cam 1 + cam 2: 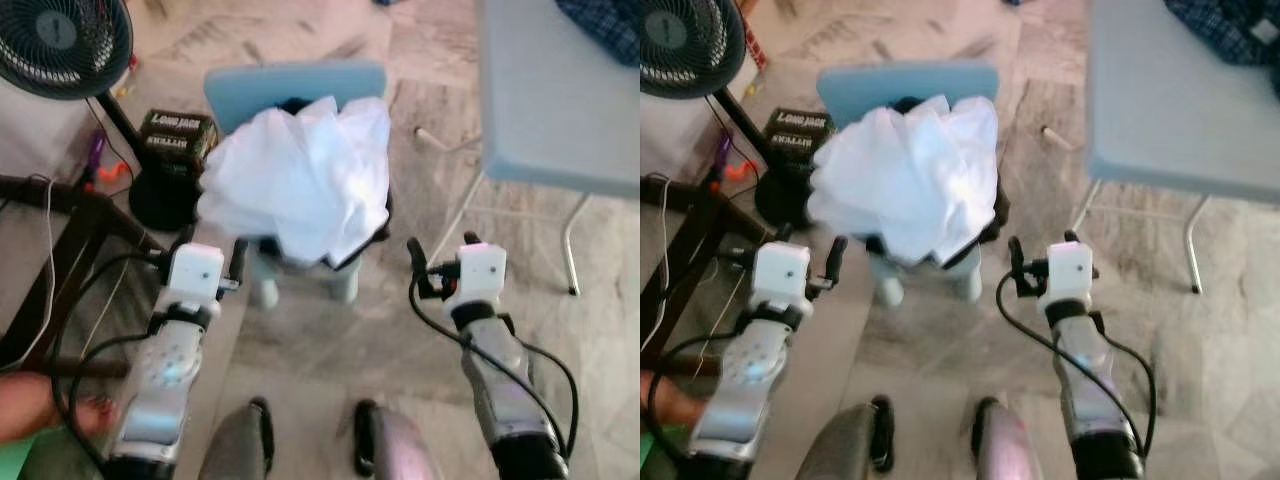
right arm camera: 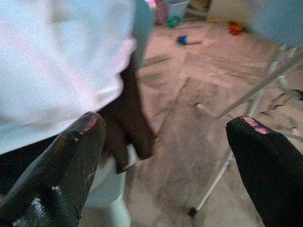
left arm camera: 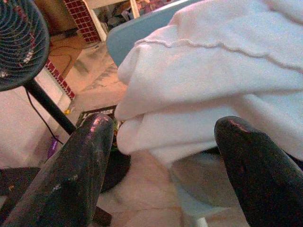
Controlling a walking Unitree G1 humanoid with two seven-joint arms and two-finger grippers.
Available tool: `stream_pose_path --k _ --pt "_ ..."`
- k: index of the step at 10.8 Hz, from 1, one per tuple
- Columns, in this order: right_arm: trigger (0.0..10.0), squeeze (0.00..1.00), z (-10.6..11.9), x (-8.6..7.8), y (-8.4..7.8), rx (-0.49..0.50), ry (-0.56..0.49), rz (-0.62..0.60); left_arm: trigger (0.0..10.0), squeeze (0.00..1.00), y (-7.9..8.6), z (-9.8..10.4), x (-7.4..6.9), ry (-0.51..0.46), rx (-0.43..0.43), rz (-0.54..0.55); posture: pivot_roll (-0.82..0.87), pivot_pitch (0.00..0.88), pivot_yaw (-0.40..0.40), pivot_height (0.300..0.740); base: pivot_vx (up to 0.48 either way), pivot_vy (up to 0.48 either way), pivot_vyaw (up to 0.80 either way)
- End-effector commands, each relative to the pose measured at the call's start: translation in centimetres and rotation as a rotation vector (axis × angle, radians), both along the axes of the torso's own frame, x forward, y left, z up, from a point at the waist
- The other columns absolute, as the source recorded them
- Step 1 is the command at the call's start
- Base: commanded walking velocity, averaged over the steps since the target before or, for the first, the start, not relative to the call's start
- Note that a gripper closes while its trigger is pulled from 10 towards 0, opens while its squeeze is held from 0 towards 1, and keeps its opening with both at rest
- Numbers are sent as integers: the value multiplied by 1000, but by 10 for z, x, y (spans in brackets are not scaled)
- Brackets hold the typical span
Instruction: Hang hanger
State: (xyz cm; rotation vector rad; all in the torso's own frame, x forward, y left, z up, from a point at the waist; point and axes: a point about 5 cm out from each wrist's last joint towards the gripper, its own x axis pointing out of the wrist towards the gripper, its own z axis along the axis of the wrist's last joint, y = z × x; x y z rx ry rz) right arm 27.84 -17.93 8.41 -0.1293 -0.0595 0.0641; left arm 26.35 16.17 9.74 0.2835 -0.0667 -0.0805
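Both grippers are raised in front of the robot with their glossy black fingers spread apart and nothing between them. Left gripper (image 1: 212, 258) sits just short of the near left corner of a small pale blue plastic chair (image 1: 296, 92); right gripper (image 1: 442, 262) hovers over the floor just off the chair's right side. Heaped on the seat is a crumpled white cloth (image 1: 300, 175), soft and rumpled, with a stitched hem line visible in the left wrist view. Dark fabric (image 2: 128, 118) hangs beneath it at the chair's right edge. I cannot make out a hanger in that pile. Beyond, the floor (image 1: 400, 330) is mottled stone tile. A black round-caged fan (image 1: 62, 42) on a pole stands left, beside a dark printed box (image 1: 178, 135). At right stands a grey folding worktop (image 1: 555, 100) on thin metal legs.
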Motion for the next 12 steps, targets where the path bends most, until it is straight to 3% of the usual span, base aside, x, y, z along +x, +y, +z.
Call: stream_pose_path --k 1,6,8,12 --pt "10000 0 -10 -13 -20 -18 41 -61 10000 0 -9 -6 -4 25 -11 -33 33 253 -23 740 244 0 0" --pt "10000 0 -12 -14 -15 -7 48 -61 10000 0 -15 -8 -7 27 -1 -58 36 260 -26 740 0 0 0" --pt "10000 0 -13 -15 -16 1 61 -50 10000 0 -18 -5 -10 7 -40 -77 30 263 -29 740 0 -461 -800" --pt "10000 0 -13 -16 -11 -1 62 -37 10000 0 -19 -9 -11 33 -27 -87 24 272 -33 740 0 0 0"
